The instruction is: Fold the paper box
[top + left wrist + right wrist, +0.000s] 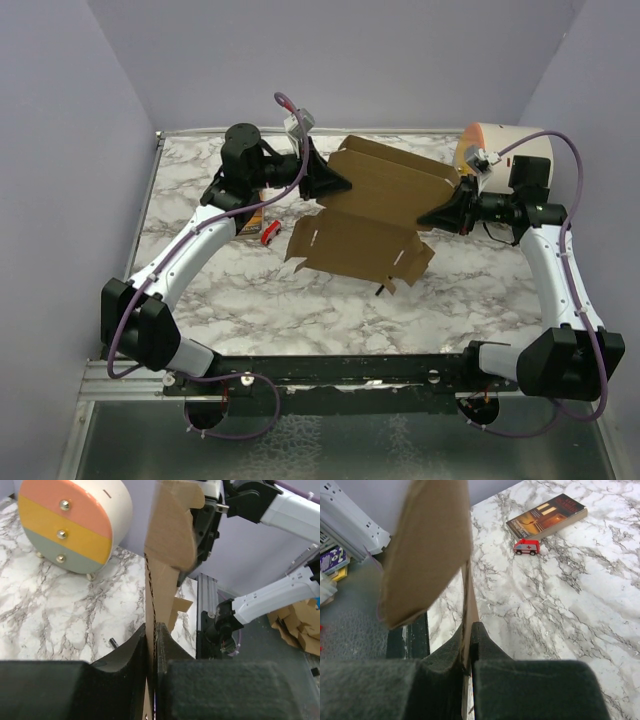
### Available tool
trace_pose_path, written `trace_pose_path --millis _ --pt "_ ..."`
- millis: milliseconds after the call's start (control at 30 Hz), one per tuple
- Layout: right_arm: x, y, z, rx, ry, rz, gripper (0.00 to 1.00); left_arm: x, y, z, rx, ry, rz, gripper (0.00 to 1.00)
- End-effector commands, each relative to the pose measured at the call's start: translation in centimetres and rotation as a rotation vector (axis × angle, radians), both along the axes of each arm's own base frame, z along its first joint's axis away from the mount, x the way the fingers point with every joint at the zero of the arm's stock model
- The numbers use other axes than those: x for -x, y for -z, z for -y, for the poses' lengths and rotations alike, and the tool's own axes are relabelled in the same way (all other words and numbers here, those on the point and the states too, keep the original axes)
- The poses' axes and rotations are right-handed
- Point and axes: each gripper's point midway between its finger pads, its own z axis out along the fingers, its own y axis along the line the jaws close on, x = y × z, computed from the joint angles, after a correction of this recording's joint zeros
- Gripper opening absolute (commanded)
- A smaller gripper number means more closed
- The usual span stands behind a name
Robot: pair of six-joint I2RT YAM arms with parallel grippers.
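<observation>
Two tools (pixel 345 184) (pixel 428 217) clamp paper box (pixel 375 225) (aloft)

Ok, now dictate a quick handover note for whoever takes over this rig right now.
Left pincer: shut on one end of the paper box.
Right pincer: shut on the opposite end.
Box: held up between the arms over the marble table, bent along one long crease, flaps loose.
Done: picked up, first bend started.
Left: fold the sides and flaps, tuck the tabs.
Nearby: book, red toy ambulance, cream cylinder.
</observation>
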Motion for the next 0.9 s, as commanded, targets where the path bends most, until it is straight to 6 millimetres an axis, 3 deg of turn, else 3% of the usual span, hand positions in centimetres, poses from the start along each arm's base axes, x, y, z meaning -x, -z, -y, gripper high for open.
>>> trace_pose_path --millis 0,100,200,467,567,733,867 --pt "0.4 -1.2 -0.3 -0.014 -0.029 0.035 0.02 1.0 -1.2 0.1 0.028 0.050 0.070 0.02" --pt "0.4 -1.2 -0.3 -0.014 -0.029 0.033 0.04 1.7 -1.0 -0.1 0.033 0.056 0.080 0.00" --pt "0.6 -1.2 -0.3 -0.022 -0.034 0.021 0.14 2.0 -1.2 -0.8 0.046 0.007 0.098 0.00" --pt "2.6 -2.5 -0.7 -0.058 -0.059 0.023 0.80 4.5 -2.3 -3.9 0.194 -0.189 0.052 0.00" --pt "3.5 -2.7 -0.8 -0.056 -0.061 0.063 0.95 5.5 -2.5 -5.9 0.275 -0.296 0.028 0.00" --pt "4.7 -1.7 -0.9 -0.041 -0.050 0.131 0.99 6.3 -2.0 -8.5 0.405 -0.431 -0.055 0.00" --pt "3.6 -0.3 -0.5 0.012 0.018 0.176 0.99 7.3 -2.2 -9.3 0.511 -0.423 -0.099 0.00"
